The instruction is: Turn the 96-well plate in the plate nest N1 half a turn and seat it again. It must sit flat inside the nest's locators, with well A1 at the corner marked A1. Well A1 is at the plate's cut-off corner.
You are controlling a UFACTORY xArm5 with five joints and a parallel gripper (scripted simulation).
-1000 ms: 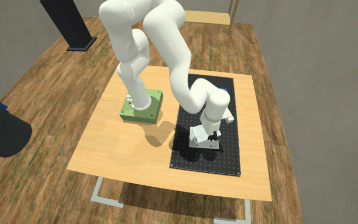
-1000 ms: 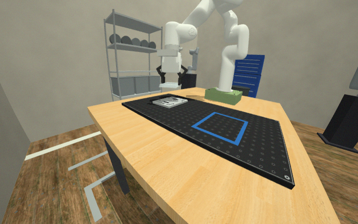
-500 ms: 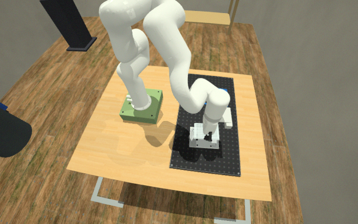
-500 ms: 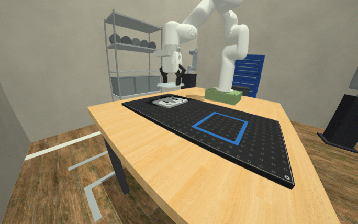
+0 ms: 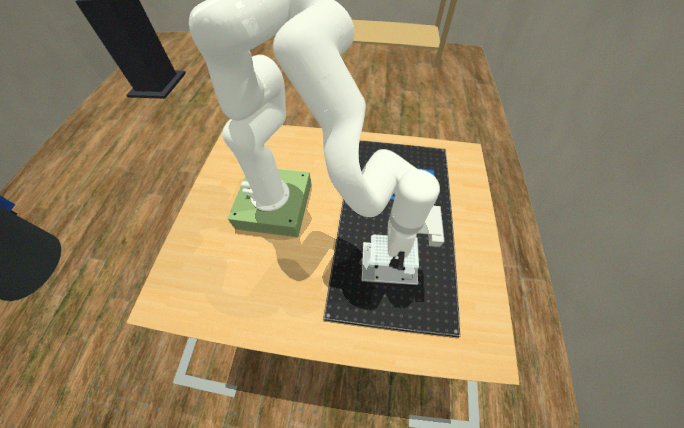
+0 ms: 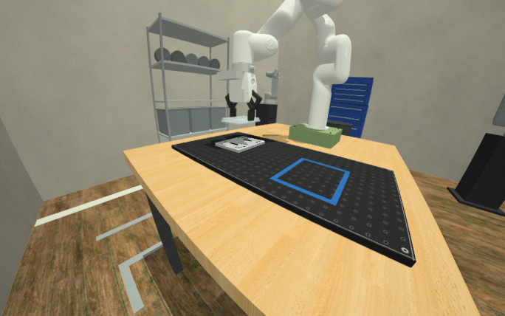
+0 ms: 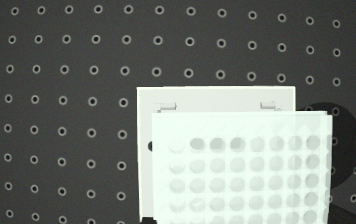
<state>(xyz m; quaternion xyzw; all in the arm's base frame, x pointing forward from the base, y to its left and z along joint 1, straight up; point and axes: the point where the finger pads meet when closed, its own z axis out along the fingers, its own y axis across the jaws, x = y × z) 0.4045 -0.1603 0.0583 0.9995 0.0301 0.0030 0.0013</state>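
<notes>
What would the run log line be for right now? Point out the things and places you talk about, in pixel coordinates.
fingers (image 5: 398, 260) (image 6: 242, 114): shut on plate | 96-well plate (image 5: 379, 248) (image 6: 238, 119) (image 7: 240, 175): raised, unseated | nest N1 (image 5: 390, 275) (image 6: 240, 145) (image 7: 215, 95): below, unfilled

one gripper (image 5: 397, 260) (image 6: 241, 114) is holding one well plate (image 5: 380, 249) (image 6: 240, 119) (image 7: 240, 170) above one nest (image 5: 388, 275) (image 6: 240, 144) (image 7: 215, 99), while five dark discs (image 6: 191, 59) and three gray bins (image 6: 199, 119) are sharing one shelf rack (image 6: 162, 77).

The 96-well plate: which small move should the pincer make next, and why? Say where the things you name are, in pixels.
Probably a gentle lowering at this heading: the pincer (image 5: 398, 259) (image 6: 241, 114) grips the plate (image 5: 379, 246) (image 6: 240, 120) (image 7: 240, 175) above the nest (image 5: 390, 275) (image 6: 256, 142) (image 7: 215, 97), and in the wrist view their edges run nearly parallel.
</notes>
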